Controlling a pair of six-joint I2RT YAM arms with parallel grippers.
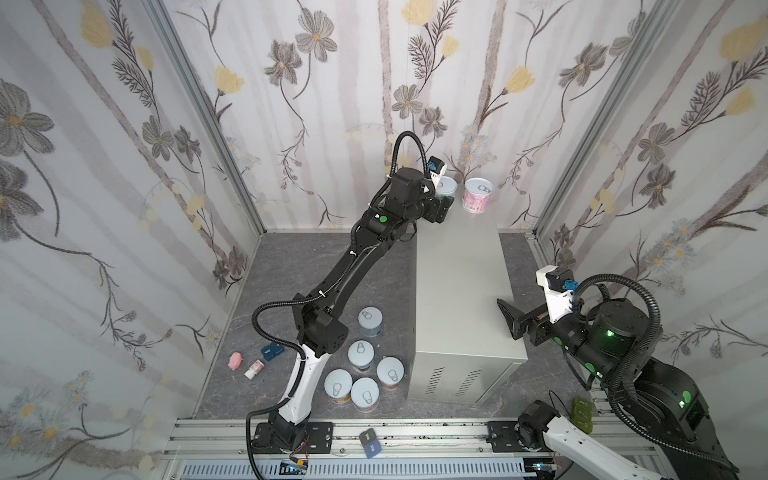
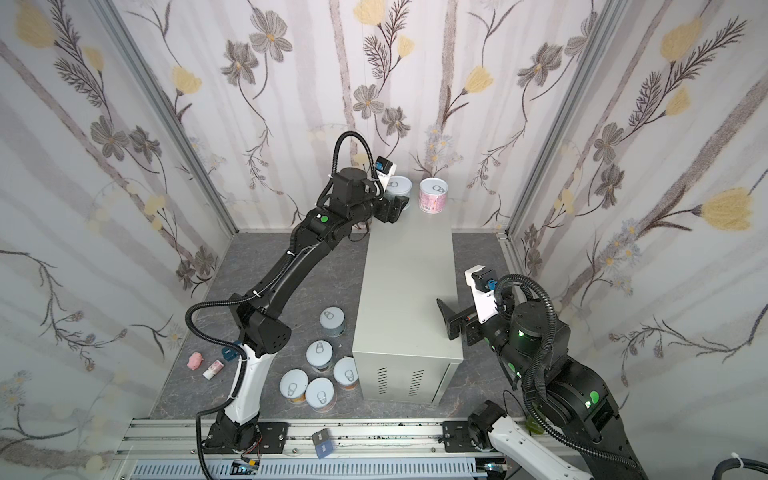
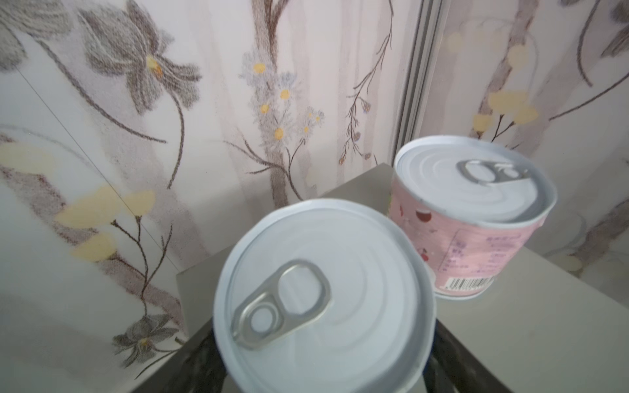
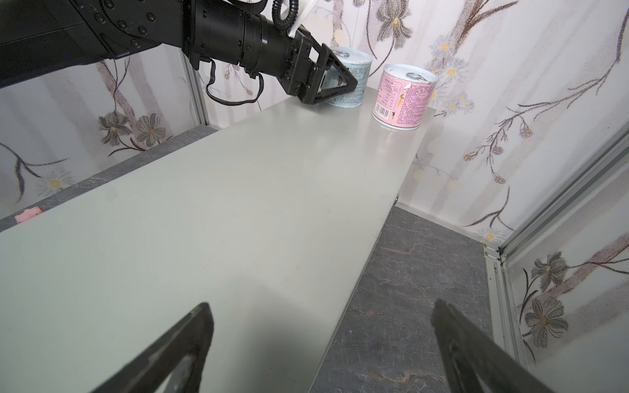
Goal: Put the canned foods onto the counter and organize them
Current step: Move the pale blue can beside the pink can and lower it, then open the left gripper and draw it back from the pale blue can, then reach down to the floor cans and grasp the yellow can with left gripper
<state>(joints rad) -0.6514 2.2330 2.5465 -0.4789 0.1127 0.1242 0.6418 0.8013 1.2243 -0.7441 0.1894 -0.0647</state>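
The counter [image 1: 457,291] [image 2: 407,291] [image 4: 238,221] is a tall light-grey box. Two canned foods stand upright at its far end: a light blue can [image 1: 448,185] [image 2: 400,185] [image 3: 323,289] [image 4: 354,78] and, beside it, a pink can [image 1: 478,195] [image 2: 433,196] [image 3: 476,245] [image 4: 403,98]. My left gripper [image 1: 444,201] [image 3: 321,360] [image 4: 340,85] is open, its fingers flanking the blue can, which rests on the counter. Several more cans [image 1: 360,355] [image 2: 320,353] stand on the floor left of the counter. My right gripper [image 1: 509,320] [image 4: 321,313] hangs open and empty over the counter's right edge.
On the dark marbled floor [image 1: 291,266] at the left lie a pink toy [image 1: 235,360], a small white bottle [image 1: 254,369] and a blue block [image 1: 272,352]. A blue card [image 1: 370,442] lies on the front rail. Flowered walls enclose three sides.
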